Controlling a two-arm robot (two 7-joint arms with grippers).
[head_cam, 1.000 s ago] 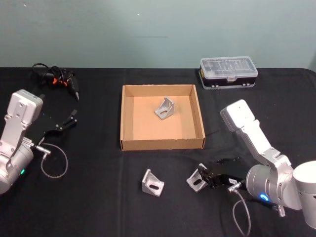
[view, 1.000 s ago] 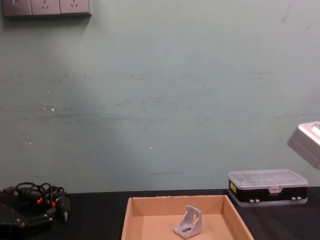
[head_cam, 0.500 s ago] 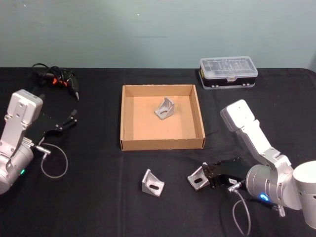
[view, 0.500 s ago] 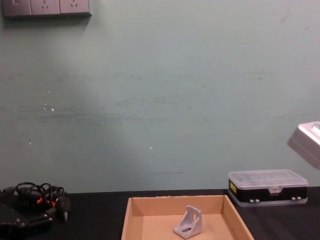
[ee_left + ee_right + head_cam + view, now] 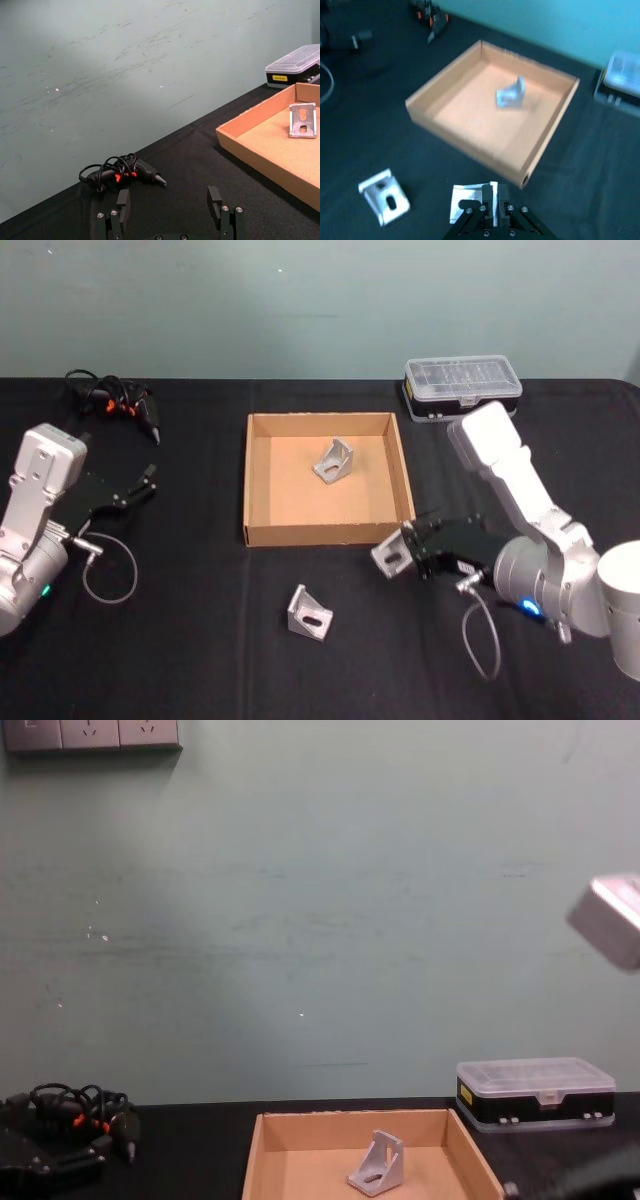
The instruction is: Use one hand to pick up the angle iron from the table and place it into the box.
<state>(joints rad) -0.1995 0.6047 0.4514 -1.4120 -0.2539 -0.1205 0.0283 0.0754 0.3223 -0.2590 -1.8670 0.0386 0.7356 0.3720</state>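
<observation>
My right gripper (image 5: pixel 406 551) is shut on a silver angle iron (image 5: pixel 389 557), held above the black table (image 5: pixel 200 630) just outside the front right corner of the tan cardboard box (image 5: pixel 300 495). In the right wrist view the held angle iron (image 5: pixel 469 202) sits between the fingers of the right gripper (image 5: pixel 492 201), short of the box (image 5: pixel 465 117). A second angle iron (image 5: pixel 310 611) lies on the table in front of the box. A third angle iron (image 5: pixel 335 460) stands inside the box. My left gripper (image 5: pixel 168 200) is open and idle at the table's left side.
A black plastic case with a clear lid (image 5: pixel 463 387) stands behind the box at the back right. A black tool with orange marks and coiled cable (image 5: pixel 115 405) lies at the back left. A loose wire loop (image 5: pixel 108 570) hangs by the left arm.
My right gripper has lifted the angle iron off the table and carried it up toward the box's front right corner. The left gripper has not moved.
</observation>
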